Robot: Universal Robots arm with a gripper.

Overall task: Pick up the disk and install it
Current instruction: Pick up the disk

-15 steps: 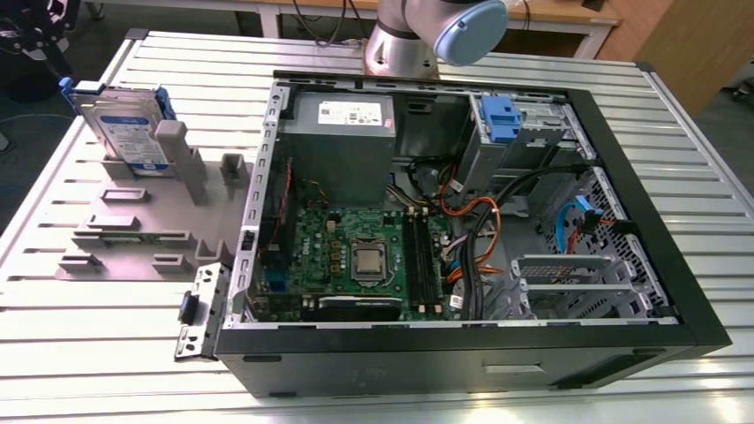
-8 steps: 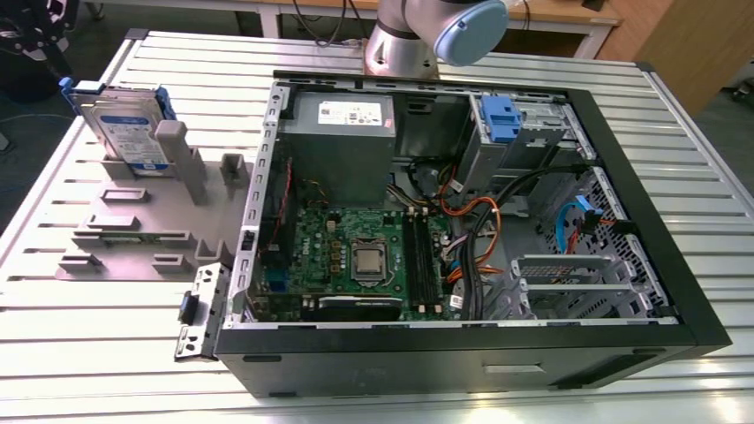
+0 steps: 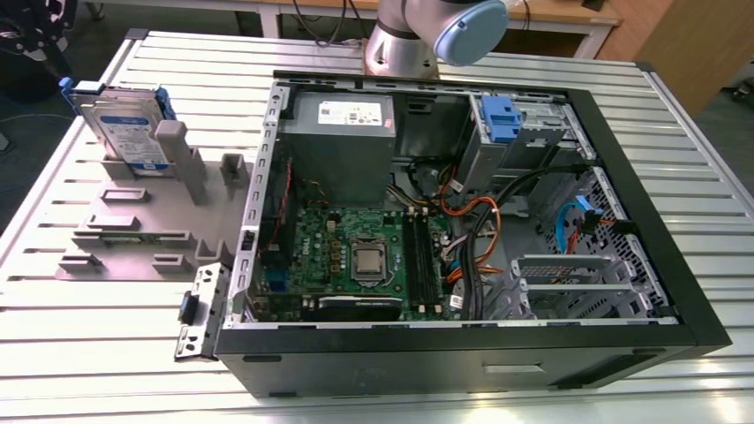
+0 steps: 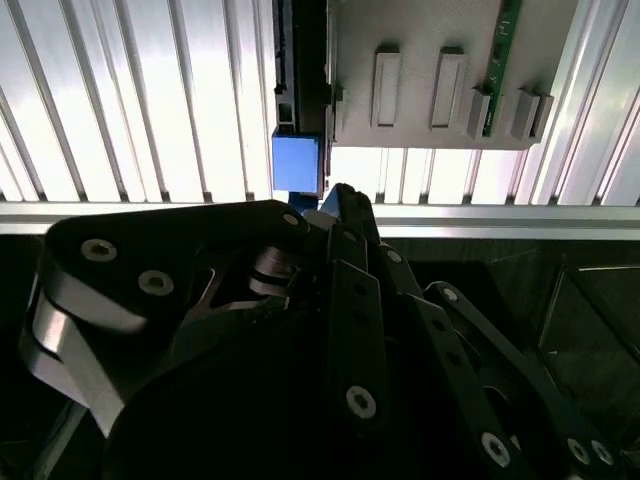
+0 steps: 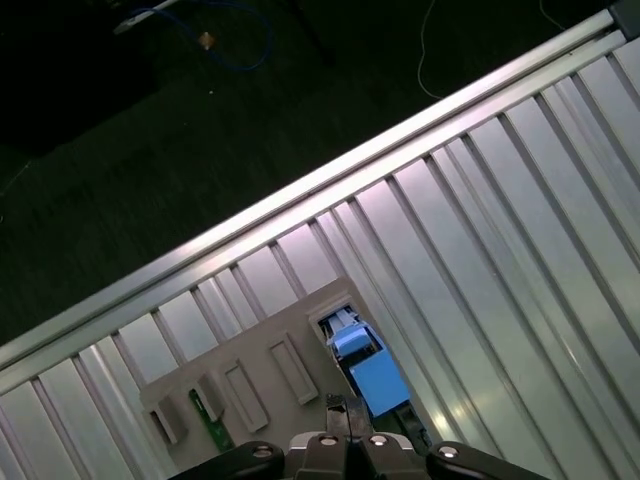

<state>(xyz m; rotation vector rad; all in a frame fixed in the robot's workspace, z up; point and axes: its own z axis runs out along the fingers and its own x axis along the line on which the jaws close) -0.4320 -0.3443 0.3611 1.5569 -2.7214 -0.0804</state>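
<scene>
The disk (image 3: 124, 128), a silver drive with a white-and-blue label in a blue carrier, stands upright in a slot of the grey holder block (image 3: 141, 221) on the exterior view's left. In both wrist views I look down on its blue top edge (image 4: 297, 163) (image 5: 366, 372). My gripper (image 4: 343, 197) (image 5: 340, 407) hangs above the table's rim, close beside the disk's top end and apart from it. Its black fingers are shut together with nothing between them.
The open computer case (image 3: 695, 291) lies on the ribbed aluminium table (image 3: 106, 353), with a grey power-supply box (image 3: 342, 132) and a drive bay with a blue latch (image 3: 501, 119) at its far end. A green memory stick (image 4: 505, 50) sits in the holder block. The arm's base (image 3: 401, 44) stands behind the case.
</scene>
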